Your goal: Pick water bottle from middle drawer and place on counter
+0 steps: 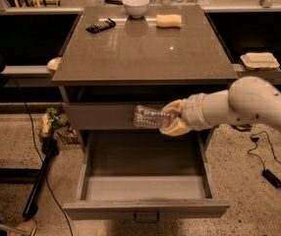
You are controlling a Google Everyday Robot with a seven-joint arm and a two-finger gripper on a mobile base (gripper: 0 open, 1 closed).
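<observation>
My gripper point(172, 118) is shut on the water bottle point(151, 117), a small clear ribbed plastic bottle. It holds the bottle sideways, neck end in the fingers, in front of the closed upper drawer front and above the open middle drawer point(145, 173). The drawer is pulled far out and its grey inside shows nothing in it. The counter point(145, 48), a glossy grey-brown slab, lies just above and behind the bottle. My white arm point(258, 104) reaches in from the right.
On the counter's far side stand a white bowl point(135, 5), a yellow sponge point(169, 20) and a dark remote-like object point(100, 25). A pale ledge with a takeaway box point(260, 60) runs to the right. Cables and a stand base point(37, 181) lie on the floor.
</observation>
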